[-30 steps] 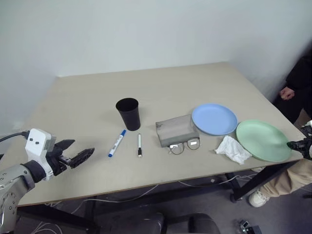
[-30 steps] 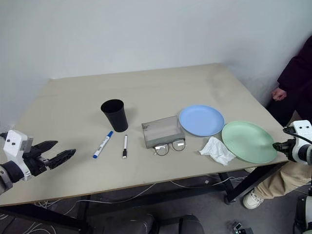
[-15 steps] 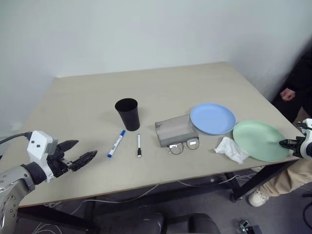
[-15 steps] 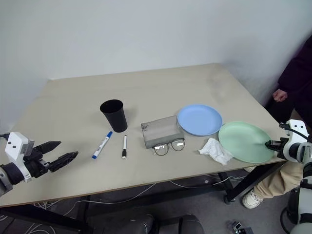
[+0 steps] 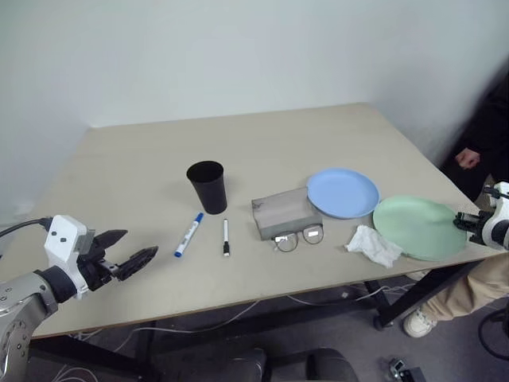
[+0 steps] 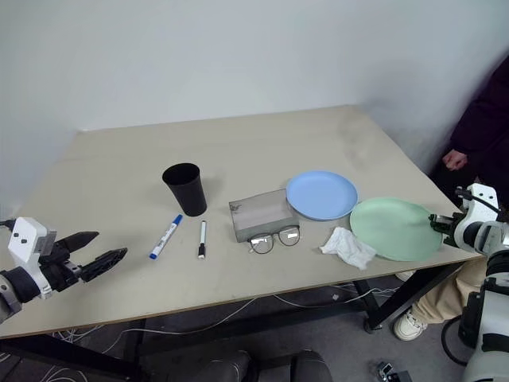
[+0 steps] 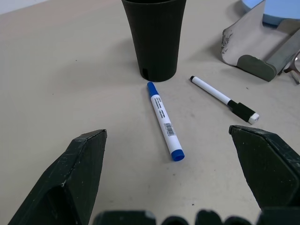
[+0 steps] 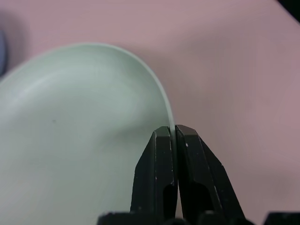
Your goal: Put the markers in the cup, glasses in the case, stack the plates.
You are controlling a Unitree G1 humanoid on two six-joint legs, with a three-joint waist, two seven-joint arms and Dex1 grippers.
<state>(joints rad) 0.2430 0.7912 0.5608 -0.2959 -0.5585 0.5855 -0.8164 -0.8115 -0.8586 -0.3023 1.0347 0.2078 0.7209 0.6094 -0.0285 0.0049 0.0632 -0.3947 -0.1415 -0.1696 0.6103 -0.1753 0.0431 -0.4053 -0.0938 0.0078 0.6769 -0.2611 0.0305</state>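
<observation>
The table [image 5: 262, 135] is a plain pale beige. On it stands a matte black cup [image 5: 207, 186] with no pattern. One marker [image 5: 189, 234] is white with a blue cap and a printed barcode label; the thinner marker [image 5: 225, 236] is white with black ends. The case [image 5: 285, 212] is grey, felt-like. The glasses [image 5: 300, 237] have a thin dark frame and clear lenses. One plate [image 5: 343, 192] is light blue, the other plate [image 5: 417, 227] pale mint green, both unpatterned. A crumpled tissue [image 5: 373, 245] is white. The left gripper [image 5: 129, 251] and the right gripper [image 8: 174, 136] have black fingers on white housings. The wall [image 5: 238, 56] is off-white.
</observation>
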